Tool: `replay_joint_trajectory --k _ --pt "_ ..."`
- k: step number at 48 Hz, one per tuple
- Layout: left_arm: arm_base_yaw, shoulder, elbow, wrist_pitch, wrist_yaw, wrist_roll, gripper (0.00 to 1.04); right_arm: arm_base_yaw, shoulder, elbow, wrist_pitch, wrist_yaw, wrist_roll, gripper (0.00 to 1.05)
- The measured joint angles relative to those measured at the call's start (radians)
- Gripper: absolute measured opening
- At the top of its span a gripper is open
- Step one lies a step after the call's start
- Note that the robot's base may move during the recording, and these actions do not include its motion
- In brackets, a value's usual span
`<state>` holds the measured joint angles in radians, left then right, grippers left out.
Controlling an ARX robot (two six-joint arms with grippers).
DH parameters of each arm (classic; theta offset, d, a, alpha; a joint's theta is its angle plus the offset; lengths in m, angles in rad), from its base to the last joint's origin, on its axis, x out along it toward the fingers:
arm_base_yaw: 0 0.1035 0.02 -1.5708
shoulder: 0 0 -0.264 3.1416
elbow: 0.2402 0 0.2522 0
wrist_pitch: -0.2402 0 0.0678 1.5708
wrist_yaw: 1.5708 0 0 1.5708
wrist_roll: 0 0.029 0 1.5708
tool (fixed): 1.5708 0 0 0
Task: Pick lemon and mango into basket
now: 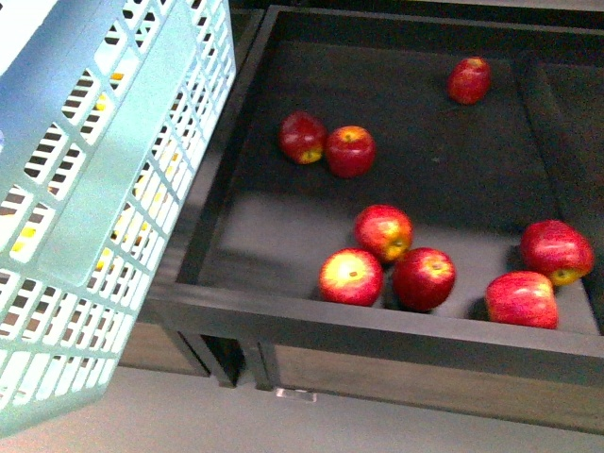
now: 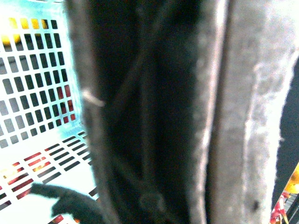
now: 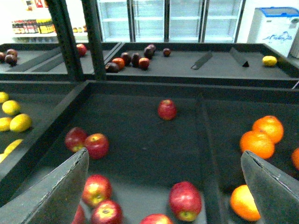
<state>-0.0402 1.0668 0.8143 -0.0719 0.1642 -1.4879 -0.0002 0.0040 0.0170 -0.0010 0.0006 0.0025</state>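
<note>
1. Blurred grey padding (image 2: 233,116) fills most of the left wrist view, close against the lens, with a dark gap beside it. Whether the left jaws are clenched or released cannot be told from it.
2. Behind the padding, the basket (image 2: 37,93) is seen from close by, its slotted wall and floor showing red and yellow through the openings.
3. From the front, the basket (image 1: 104,189) is seen tilted at the left, raised above the dark tray (image 1: 377,326). It is judged to be carried there so that fruit can be dropped in, though what holds it is not shown.
4. Small yellow patches (image 1: 115,75) are glimpsed through the slots. Whether they lie inside the basket or behind it cannot be told, so the mango cannot be placed.
5. The right gripper (image 3: 163,158) is held over the tray with its jaws spread wide and released, nothing between them.
6. Only red apples (image 1: 383,231) lie in that tray. Oranges (image 3: 261,140) lie in the compartment on one side, and yellow fruits (image 3: 19,122), judged to be lemons, on the other.
7. Neither task fruit is being grasped; the lemon compartment is judged the likely next target.
</note>
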Motion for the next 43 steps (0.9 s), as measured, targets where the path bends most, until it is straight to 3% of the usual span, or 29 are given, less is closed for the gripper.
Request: replay_joint_trajectory --k 43 --pt "0.001 0.000 0.000 0.000 0.000 0.001 0.14 0.000 0.000 0.000 0.000 0.002 0.000 0.96"
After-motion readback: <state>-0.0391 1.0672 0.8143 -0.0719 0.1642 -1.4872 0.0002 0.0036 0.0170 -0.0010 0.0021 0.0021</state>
